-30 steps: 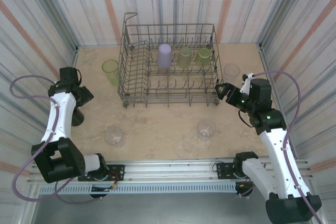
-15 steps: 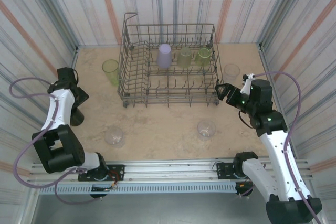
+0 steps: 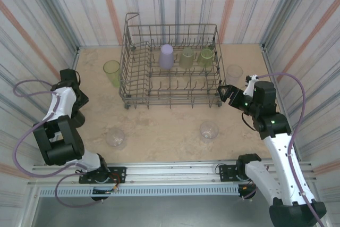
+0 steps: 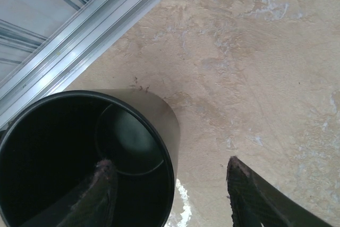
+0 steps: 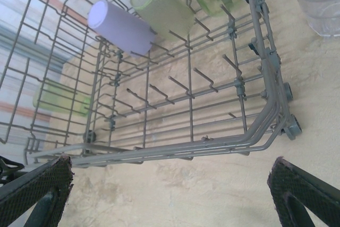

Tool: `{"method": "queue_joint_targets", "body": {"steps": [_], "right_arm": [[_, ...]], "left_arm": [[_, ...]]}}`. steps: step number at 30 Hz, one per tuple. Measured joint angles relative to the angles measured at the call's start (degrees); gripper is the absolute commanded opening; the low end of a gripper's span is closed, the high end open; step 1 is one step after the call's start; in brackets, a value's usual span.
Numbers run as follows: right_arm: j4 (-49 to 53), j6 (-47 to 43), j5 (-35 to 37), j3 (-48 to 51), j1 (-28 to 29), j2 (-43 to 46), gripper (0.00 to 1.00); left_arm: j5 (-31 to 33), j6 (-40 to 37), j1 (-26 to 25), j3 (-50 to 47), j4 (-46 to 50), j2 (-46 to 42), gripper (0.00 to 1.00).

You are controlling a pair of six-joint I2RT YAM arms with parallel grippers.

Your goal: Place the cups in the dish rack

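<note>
The dish rack [image 3: 170, 98] is holding 3 cups along its far side: a lavender cup [image 3: 167, 56] and 2 yellow-green cups [image 3: 186, 57] [image 3: 206, 56], all leaning on the tines. The right gripper [image 3: 223, 90] is hovering just off the rack's near right corner, its fingers spread wide with nothing between them. Well to the rack's left, the left gripper [image 4: 170, 161] is straddling the rim of a dark cup [image 4: 48, 142], 1 finger inside and 1 outside, parted and with a gap at the wall. Another yellow-green cup [image 3: 111, 73] is standing just left of the rack, 1 clear cup [image 3: 234, 72] is standing just right of it, and 2 clear cups [image 3: 115, 137] [image 3: 209, 130] are sitting in front of it.
</note>
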State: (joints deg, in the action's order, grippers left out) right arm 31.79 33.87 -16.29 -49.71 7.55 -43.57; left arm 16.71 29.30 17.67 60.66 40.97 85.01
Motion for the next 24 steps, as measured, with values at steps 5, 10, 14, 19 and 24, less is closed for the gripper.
{"method": "queue_joint_targets", "body": {"steps": [5,10,14,19,24], "right_arm": [[0.00,0.00,0.00,0.00,0.07,-0.26,0.99],[-0.02,0.07,0.02,0.00,0.37,-0.26,0.99],[-0.02,0.13,0.02,0.00,0.37,-0.26,0.99],[-0.02,0.13,0.02,0.00,0.37,-0.26,0.99],[-0.02,0.13,0.02,0.00,0.52,-0.26,0.99]], "left_arm": [[0.42,0.59,0.02,-0.20,-0.68,1.95,0.50],[1.27,0.90,0.02,-0.17,-0.57,4.13,0.41],[2.32,0.94,0.02,-0.13,-0.61,5.33,0.27],[0.81,1.60,-0.04,0.48,-0.09,5.55,0.03],[1.73,0.94,0.02,1.20,-0.37,6.12,0.00]]}}
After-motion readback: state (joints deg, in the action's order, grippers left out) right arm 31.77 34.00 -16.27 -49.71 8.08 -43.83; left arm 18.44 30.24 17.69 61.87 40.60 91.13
